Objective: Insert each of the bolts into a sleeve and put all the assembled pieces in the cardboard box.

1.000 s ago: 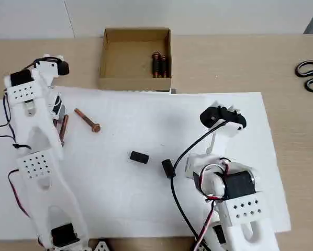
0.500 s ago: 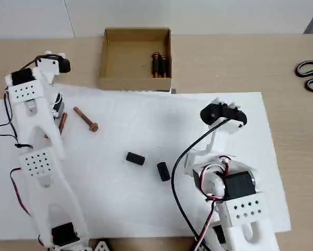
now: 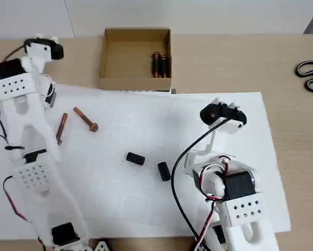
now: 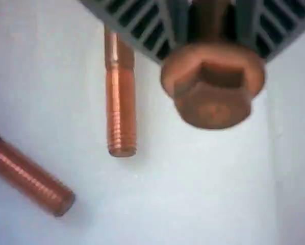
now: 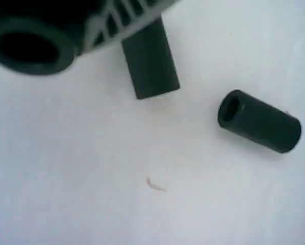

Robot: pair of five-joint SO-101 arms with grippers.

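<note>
My left gripper (image 4: 212, 28) is shut on a copper bolt (image 4: 212, 89), seen hex head on, held above the white sheet. Two more copper bolts (image 3: 61, 128) (image 3: 86, 119) lie on the sheet just right of the left arm (image 3: 23, 104). My right gripper (image 5: 50, 30) is shut on a black sleeve (image 5: 30, 48), held low over the sheet. Two loose black sleeves (image 3: 135, 158) (image 3: 164, 171) lie mid-sheet, left of the right arm (image 3: 219, 157). The cardboard box (image 3: 108, 57) stands at the back with assembled pieces (image 3: 160, 64) along its right wall.
The white sheet (image 3: 146, 209) covers most of the table, and its far left corner is lifted. Scissors (image 3: 311, 76) lie at the far right edge. The right arm's black cable (image 3: 180, 198) runs over the sheet beside the sleeves.
The left arm has swung back and to the left with its bolt, uncovering the bolt that lay under it. Both loose sleeves have shifted slightly left. The right arm has stayed put.
</note>
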